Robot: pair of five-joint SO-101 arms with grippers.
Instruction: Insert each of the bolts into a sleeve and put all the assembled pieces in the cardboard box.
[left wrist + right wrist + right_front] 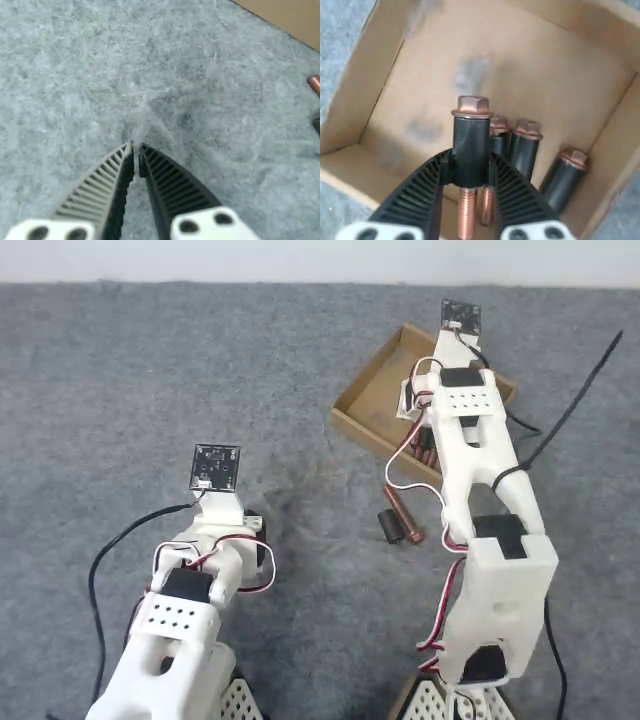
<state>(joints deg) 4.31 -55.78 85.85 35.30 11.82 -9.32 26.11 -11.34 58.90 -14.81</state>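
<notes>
My right gripper [467, 167] is shut on an assembled piece [470, 145], a copper bolt inside a black sleeve, held above the open cardboard box [365, 90]. Three more assembled pieces [525, 147] lie on the box floor beneath it. In the high view the right arm stretches over the box [365, 400]. One copper bolt [401, 515] and one black sleeve [390, 526] lie side by side on the grey carpet, just in front of the box. My left gripper [136, 150] rests low over bare carpet, shut with nothing in it; the bolt's tip [314, 82] shows off to its side.
Grey carpet covers the whole table, with open room to the left of the box and around the left arm [215, 540]. Cables trail from both arms. The carpet's far edge meets a pale wall [300, 260].
</notes>
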